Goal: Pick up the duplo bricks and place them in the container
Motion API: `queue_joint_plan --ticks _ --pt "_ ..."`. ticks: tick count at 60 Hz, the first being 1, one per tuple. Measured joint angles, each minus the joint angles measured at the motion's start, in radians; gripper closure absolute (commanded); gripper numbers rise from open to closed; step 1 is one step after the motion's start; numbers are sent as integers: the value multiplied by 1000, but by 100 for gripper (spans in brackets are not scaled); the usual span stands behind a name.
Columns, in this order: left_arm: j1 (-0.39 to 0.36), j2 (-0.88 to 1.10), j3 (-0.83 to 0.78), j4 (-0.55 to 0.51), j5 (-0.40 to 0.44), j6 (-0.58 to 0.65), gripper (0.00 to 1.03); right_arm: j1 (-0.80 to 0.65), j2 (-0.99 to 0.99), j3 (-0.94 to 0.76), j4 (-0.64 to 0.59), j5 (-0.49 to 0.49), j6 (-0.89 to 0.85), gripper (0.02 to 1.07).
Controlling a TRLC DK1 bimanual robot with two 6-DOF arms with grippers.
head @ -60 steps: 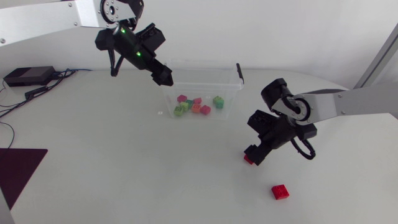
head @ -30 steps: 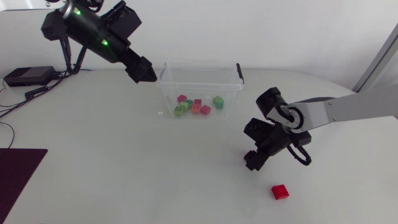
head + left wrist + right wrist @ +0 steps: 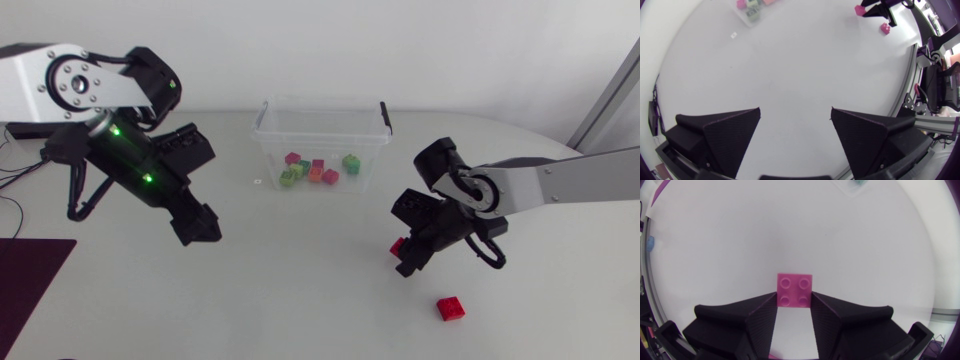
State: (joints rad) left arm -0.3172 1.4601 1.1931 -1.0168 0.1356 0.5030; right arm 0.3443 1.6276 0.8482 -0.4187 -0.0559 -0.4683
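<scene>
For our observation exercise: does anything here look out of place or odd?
Two red bricks sit outside the container: the held brick in the right gripper, the loose brick on the table. Nothing spilled or damaged.

White table (image 3: 300,300), rounded edge, soft even light

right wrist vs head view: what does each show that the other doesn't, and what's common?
Right wrist only: the four studs on the red square duplo brick, and both fingers of the right hand pressed against its sides. Head only: a second red duplo brick lying free in full view, the left hand, and the whole clear plastic container with its coloured bricks. Both: the right hand at that first brick, plus the container, though the wrist view catches only a corner.
</scene>
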Motion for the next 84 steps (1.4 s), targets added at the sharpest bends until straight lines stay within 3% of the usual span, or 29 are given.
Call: queue_joint_plan --ticks 14,29,41,54,73,84 --pt "-151 5 -84 -120 0 -116 5 -45 -106 15 -11 -10 1 70" --pt "-184 95 -139 -209 5 -254 5 -69 -150 36 -38 -26 20 70" --pt "-289 158 -232 -215 50 -326 5 -80 -185 40 -51 -26 24 70" --pt "-308 257 -240 -211 125 -346 5 -116 -192 71 -87 -48 28 70" --pt "-276 407 -265 -193 125 -373 6 -173 -206 236 -128 -61 39 69" --pt "-289 476 -269 -193 128 -377 14 -200 -206 325 -140 -75 42 69"
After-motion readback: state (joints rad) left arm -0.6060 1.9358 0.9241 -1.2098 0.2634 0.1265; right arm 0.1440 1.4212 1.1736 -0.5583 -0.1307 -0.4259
